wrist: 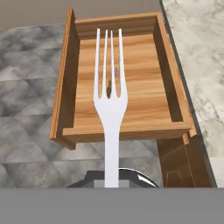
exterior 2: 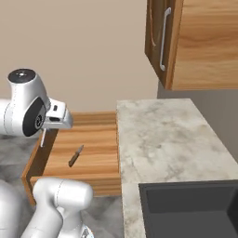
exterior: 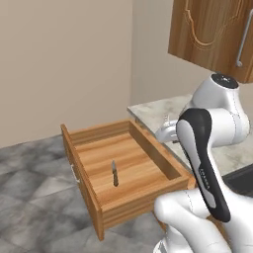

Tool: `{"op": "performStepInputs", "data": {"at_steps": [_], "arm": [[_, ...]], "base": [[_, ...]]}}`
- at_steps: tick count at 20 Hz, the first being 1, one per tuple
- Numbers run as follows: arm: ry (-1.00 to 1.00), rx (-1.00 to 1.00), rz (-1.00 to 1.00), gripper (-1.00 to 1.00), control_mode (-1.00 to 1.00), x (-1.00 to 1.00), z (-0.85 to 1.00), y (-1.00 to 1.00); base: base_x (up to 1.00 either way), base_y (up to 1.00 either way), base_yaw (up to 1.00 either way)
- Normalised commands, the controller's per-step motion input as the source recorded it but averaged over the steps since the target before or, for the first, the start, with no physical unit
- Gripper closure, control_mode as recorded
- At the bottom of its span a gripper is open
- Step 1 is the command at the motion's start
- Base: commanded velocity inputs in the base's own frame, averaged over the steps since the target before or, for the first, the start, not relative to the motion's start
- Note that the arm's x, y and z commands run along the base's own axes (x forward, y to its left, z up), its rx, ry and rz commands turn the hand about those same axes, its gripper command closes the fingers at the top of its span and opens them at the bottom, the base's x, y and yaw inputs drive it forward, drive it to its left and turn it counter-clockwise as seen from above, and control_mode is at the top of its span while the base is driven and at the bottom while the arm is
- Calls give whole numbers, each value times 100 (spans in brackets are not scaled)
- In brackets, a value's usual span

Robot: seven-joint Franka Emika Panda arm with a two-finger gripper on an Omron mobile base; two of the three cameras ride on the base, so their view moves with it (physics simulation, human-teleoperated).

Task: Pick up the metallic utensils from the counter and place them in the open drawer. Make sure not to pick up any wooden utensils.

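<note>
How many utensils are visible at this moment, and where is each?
2. A dark knife lies on the bottom of the open drawer. A white fork is held in the shut claw above the drawer. Others may be hidden behind the arm.

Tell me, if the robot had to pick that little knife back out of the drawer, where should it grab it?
Probably across the middle of the knife, coming straight down from above. It lies flat on the bottom of the open drawer, apart from the walls, so only its narrow sides offer opposing faces for the fingers. The gripper would first have to set down the fork it holds.
</note>
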Motion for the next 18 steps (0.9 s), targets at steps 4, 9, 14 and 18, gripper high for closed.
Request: {"op": "performStepInputs", "data": {"at_steps": [4, 9, 14, 18], "arm": [[0, 0, 0, 100, 100, 0, 0, 0], [0, 0, 0, 100, 100, 0, 0, 0], [0, 0, 0, 100, 100, 0, 0, 0], [0, 0, 0, 100, 100, 0, 0, 0]], "base": [[28, 0, 9], [76, -26, 25], [27, -32, 14], [0, -15, 1]]}}
